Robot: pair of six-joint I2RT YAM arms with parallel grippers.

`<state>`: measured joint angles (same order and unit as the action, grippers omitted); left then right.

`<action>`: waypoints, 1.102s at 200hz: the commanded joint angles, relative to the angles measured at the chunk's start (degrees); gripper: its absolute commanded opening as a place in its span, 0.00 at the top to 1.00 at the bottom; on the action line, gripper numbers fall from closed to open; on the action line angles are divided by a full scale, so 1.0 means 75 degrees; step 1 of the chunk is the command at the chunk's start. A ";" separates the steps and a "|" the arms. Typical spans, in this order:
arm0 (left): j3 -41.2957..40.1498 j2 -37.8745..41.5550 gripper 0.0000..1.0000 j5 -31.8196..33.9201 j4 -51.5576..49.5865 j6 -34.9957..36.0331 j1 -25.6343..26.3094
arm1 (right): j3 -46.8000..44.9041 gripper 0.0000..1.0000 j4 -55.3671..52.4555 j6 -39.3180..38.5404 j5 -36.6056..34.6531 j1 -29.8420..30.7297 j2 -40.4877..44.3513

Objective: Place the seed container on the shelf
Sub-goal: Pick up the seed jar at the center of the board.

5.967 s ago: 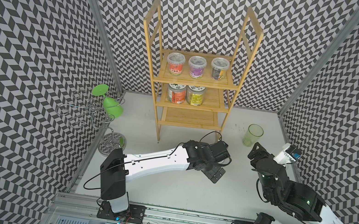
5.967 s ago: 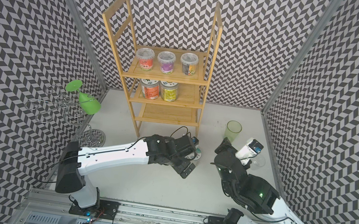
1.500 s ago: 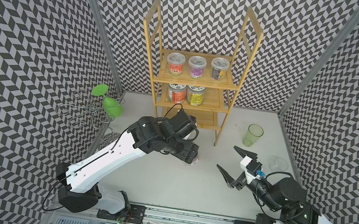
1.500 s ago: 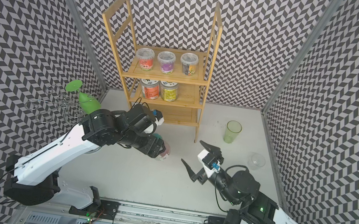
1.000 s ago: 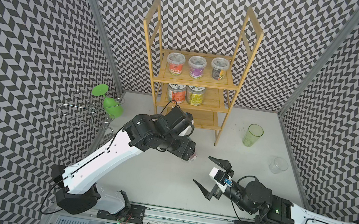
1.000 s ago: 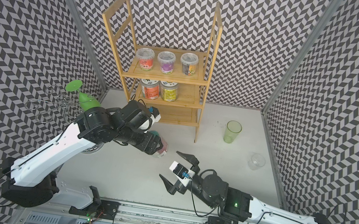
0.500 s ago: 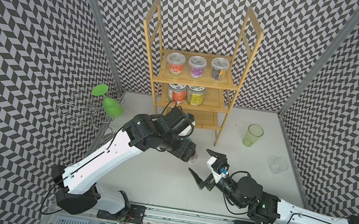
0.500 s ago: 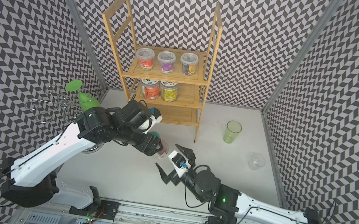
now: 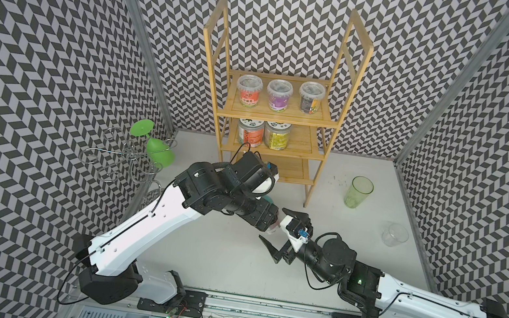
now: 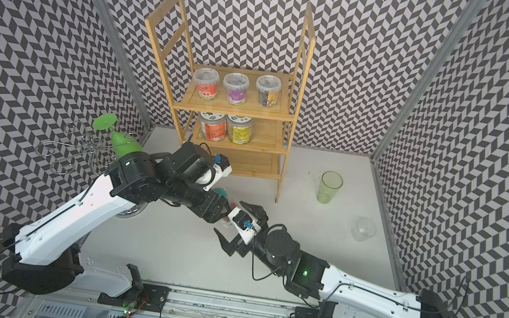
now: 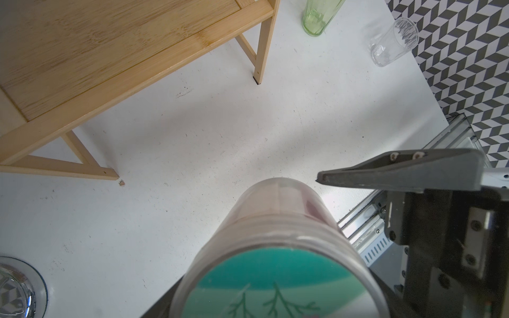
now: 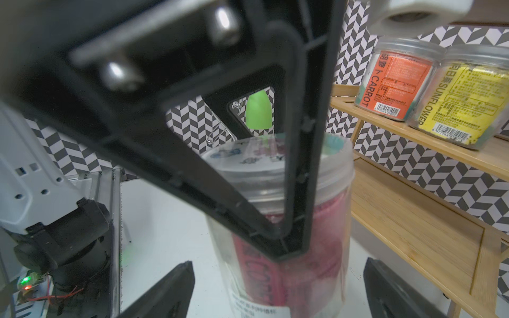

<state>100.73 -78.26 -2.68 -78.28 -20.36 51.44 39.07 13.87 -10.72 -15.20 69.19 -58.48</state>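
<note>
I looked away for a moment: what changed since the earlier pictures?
The left gripper, earlier low in front of the shelf, has raised the seed container and holds it. The right gripper left the clear cup near the right wall and swung to the middle; its open jaws now flank the container. The five shelf jars, green tumbler and wire stand stayed put.

A teal-lidded jar (image 11: pixel 278 247) is shown lid-first above the white table (image 11: pixel 192 137), flanked by one grey finger (image 11: pixel 399 173), with the shelf (image 11: pixel 110 49) beyond and a green glass (image 11: pixel 316 16) and clear cup (image 11: pixel 394 44) standing apart past its leg.
</note>
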 commanded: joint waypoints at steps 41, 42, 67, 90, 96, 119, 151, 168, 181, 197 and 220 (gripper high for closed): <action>0.0114 0.0207 0.22 -0.0229 0.0142 0.0159 0.0031 | 0.0252 0.01 0.0775 -0.0164 0.0505 -0.0401 -0.0297; 0.0115 0.0211 0.22 -0.0235 0.0145 0.0153 0.0032 | 0.0252 0.01 0.0775 -0.0164 0.0522 -0.0413 -0.0304; 0.0146 0.0170 0.22 -0.0279 0.0152 0.0168 0.0103 | 0.0252 0.01 0.0873 -0.0214 0.0793 -0.0557 -0.0414; 0.0137 0.0159 0.22 -0.0296 0.0164 0.0159 0.0183 | 0.0274 0.01 0.0996 -0.0249 0.1019 -0.0691 -0.0516; 0.0140 0.0161 0.22 -0.0296 0.0182 0.0158 0.0205 | 0.0298 0.01 0.1015 -0.0247 0.1068 -0.0715 -0.0560; 0.0105 0.0156 0.22 -0.0352 0.0229 0.0169 0.0279 | 0.0338 0.01 0.1155 -0.0258 0.1221 -0.0814 -0.0694; 0.0046 0.0149 0.22 -0.0368 0.0207 0.0207 0.0358 | 0.0416 0.01 0.1233 -0.0212 0.1328 -0.0945 -0.0832; 0.0058 0.0150 0.22 -0.0445 0.0234 0.0222 0.0394 | 0.0394 0.00 0.1311 -0.0167 0.1404 -0.1024 -0.0839; 0.0078 0.0153 0.22 -0.0505 0.0231 0.0232 0.0436 | 0.0362 0.01 0.1411 -0.0099 0.1502 -0.1112 -0.0828; 0.0114 0.0156 0.22 -0.0544 0.0239 0.0304 0.0476 | 0.0368 0.01 0.1461 -0.0015 0.1649 -0.1202 -0.0839; 0.0249 0.0126 0.20 -0.0537 0.0187 0.0448 0.0604 | 0.0448 0.01 0.1334 0.0099 0.1778 -0.1304 -0.0886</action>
<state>100.86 -78.19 -2.15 -77.65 -19.46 52.88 39.92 20.56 -12.36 -1.43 61.01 -63.86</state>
